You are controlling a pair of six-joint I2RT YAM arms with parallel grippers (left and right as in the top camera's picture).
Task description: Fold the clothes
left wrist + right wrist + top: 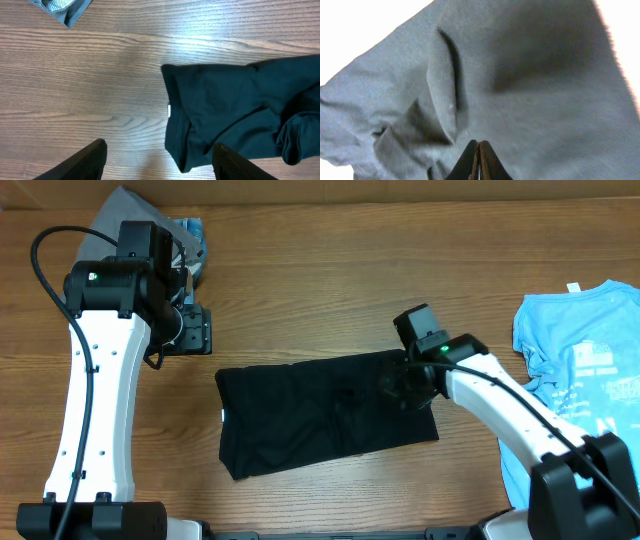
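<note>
A black garment (pixel 320 415) lies flat in the middle of the table, with a small white tag at its left edge. It also shows in the left wrist view (pixel 235 110) and fills the right wrist view (pixel 520 75), wrinkled. My left gripper (pixel 161 160) is open and empty, above bare wood just beyond the garment's left corner (pixel 190 330). My right gripper (pixel 479 146) is shut, its tips together and low over the garment's right part (pixel 405 385). No cloth shows between its fingers.
A light blue printed t-shirt (pixel 590 370) lies crumpled at the right edge of the table. A grey and blue-striped garment (pixel 135 215) lies at the back left, partly under the left arm; its corner shows in the left wrist view (pixel 62 9).
</note>
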